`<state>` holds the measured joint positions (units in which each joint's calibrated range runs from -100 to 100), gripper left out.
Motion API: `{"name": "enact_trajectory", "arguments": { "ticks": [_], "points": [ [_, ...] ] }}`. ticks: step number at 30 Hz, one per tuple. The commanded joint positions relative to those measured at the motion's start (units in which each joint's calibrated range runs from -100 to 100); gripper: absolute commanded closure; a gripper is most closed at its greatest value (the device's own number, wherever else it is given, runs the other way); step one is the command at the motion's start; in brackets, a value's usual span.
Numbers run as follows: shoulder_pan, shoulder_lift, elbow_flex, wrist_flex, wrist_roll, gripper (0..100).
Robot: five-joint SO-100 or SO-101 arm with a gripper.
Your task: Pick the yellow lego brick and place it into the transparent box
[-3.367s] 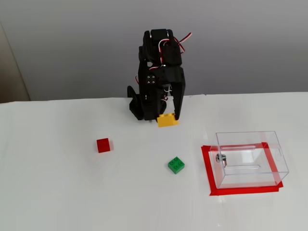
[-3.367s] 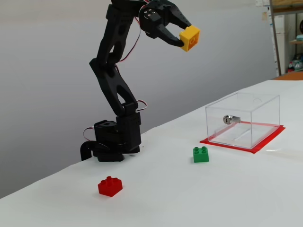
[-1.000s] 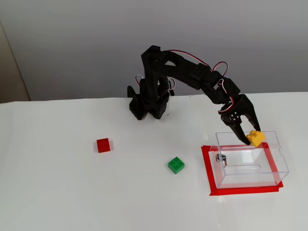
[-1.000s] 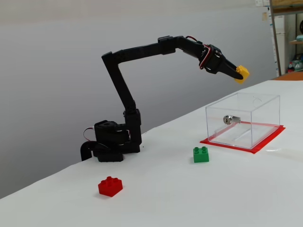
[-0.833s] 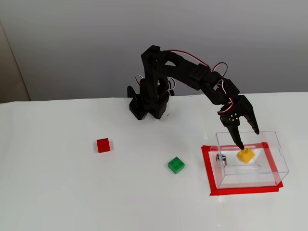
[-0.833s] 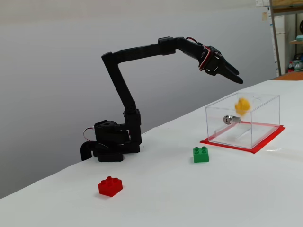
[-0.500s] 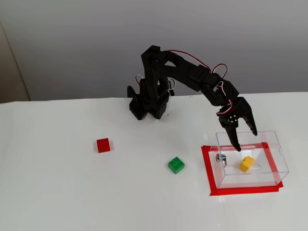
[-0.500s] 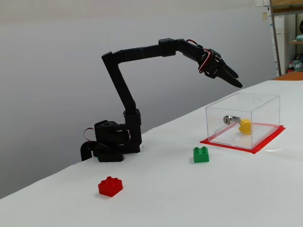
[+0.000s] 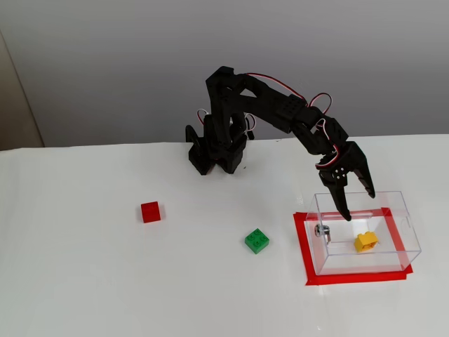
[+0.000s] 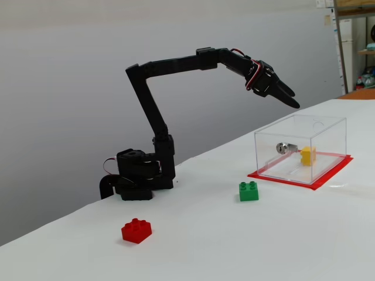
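Yellow lego brick (image 9: pixel 365 242) rests on floor of transparent box (image 9: pixel 401 214), toward 3 o'clock side in a fixed view. Gripper (image 9: pixel 357 204) hangs above box at 11 o'clock from brick, jaws spread, empty. I judge placement done; next I retract arm clear of box walls.

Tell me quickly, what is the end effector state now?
End effector: open, holding nothing, above the transparent box; the yellow lego brick lies inside.

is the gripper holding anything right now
Nothing. The gripper is open and empty above the transparent box; the yellow lego brick lies inside it.
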<state>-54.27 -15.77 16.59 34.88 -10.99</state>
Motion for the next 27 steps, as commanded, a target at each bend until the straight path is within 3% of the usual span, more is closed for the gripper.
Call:
{"name": "enact_trajectory", "arguments": {
  "ticks": [1,7,15,27],
  "points": [
    [0.3,-1.1,-0.5,-0.8,0.1,71],
    [0.9,-1.1,-0.6,-0.8,0.2,71],
    [3.4,-2.7,-1.0,-0.8,0.3,93],
    [12.0,-10.1,-0.1,1.0,0.3,99]
  ]
}}
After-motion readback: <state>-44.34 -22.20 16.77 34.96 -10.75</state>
